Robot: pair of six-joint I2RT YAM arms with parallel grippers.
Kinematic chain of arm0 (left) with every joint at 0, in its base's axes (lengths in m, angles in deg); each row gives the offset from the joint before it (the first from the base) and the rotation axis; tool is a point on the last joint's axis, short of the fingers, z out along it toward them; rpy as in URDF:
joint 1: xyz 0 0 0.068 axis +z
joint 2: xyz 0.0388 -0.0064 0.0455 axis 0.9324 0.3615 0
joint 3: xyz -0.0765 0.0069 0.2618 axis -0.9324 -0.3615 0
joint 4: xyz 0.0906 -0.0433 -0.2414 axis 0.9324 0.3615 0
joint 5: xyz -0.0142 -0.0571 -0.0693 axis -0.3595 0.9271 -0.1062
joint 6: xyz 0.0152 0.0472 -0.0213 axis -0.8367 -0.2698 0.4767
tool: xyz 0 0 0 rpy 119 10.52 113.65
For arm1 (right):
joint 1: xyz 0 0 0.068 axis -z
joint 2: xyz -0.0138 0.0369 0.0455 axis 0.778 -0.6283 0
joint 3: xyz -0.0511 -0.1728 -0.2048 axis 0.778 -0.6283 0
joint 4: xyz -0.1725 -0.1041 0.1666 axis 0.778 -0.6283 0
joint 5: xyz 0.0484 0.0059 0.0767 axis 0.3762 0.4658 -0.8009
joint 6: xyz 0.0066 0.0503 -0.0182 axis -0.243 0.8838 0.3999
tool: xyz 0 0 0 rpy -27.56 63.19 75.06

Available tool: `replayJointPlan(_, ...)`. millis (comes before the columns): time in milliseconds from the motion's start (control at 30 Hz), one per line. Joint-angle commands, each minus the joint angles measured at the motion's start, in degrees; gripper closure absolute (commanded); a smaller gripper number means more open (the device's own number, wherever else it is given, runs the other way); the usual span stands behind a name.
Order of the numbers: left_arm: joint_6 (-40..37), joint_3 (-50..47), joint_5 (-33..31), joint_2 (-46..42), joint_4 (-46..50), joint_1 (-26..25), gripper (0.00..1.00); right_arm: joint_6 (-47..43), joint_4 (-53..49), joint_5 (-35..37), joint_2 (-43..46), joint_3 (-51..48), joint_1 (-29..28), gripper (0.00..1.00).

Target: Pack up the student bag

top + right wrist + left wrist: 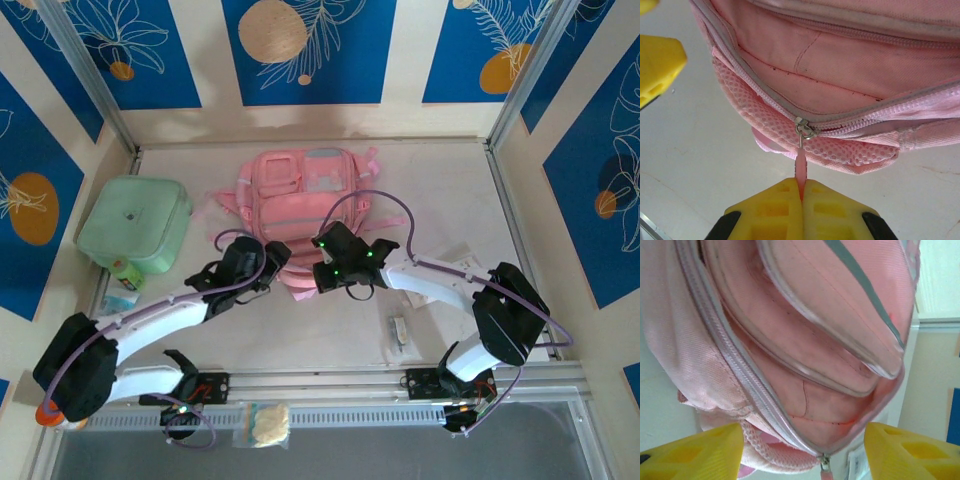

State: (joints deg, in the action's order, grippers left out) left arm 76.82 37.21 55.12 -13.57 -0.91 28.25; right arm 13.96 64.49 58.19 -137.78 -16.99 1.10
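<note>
The student bag [300,195], a pink backpack with grey trim, lies flat at the back middle of the table, its near end between my two grippers. My right gripper [802,189] is shut on the pink zip pull [801,162] that hangs from the metal slider [804,129] of the bag's main zip. My left gripper [802,455] stands open just left of it, its yellow fingers [695,455] on either side of the bag's [805,340] corner and touching nothing. In the top view the left gripper [272,270] and the right gripper [322,278] are a little apart at the bag's near edge.
A mint-green square soft case [135,225] lies at the left, with a small green bottle [125,270] by its near edge. A small white item [398,332] lies at the front right. A packet [262,422] rests on the rail between the arm bases.
</note>
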Motion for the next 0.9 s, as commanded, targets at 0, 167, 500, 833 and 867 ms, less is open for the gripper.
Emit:
replayJointPlan(0, 9.97, 1.54, -6.71, 2.78, -1.24, -2.11, 0.37, -1.51, 1.09, -2.63, 0.67, -1.19, -0.11, 1.0)
replayJointPlan(167, 14.61, 2.59, -7.65, 8.4, -2.14, -3.3, 0.47, -2.33, 1.97, -2.37, 0.06, -1.47, 0.03, 1.0)
replayJointPlan(500, 16.46, 3.83, -9.77, 15.16, -2.41, -3.61, 0.7, -5.79, 2.41, -2.13, -1.83, -0.12, 0.13, 1.0)
replayJointPlan(833, 10.46, -0.67, -9.41, 11.54, 0.66, 1.59, 1.0, -9.33, -4.44, 2.7, -2.34, 2.35, 0.41, 1.0)
replayJointPlan(867, 8.83, -0.61, -8.73, 10.91, 2.28, 3.06, 1.0, -9.55, -5.34, 3.48, -2.11, 2.28, 0.48, 1.0)
